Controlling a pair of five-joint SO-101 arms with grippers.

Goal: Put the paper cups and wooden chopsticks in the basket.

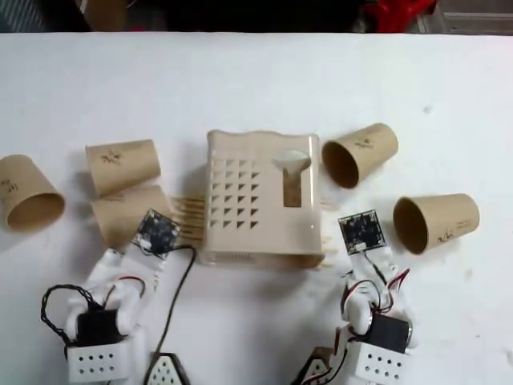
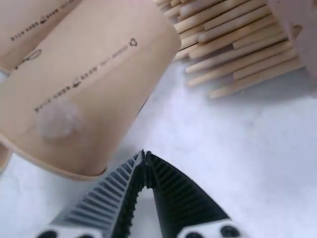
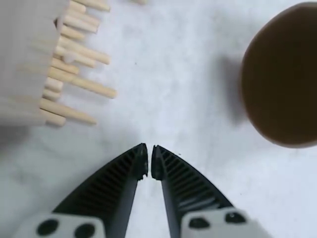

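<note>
A white table [image 1: 256, 80] spans the view, its far edge meeting a dark strip [image 1: 240, 14] with perhaps a red object [image 1: 397, 11].

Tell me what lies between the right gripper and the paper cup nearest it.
Nothing but bare table: the right wrist view shows white surface all the way from the right gripper to the paper cup.

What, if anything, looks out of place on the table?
The basket seems tipped over, lying on the chopsticks, whose ends poke out on both sides. All five cups lie on their sides around it.
</note>
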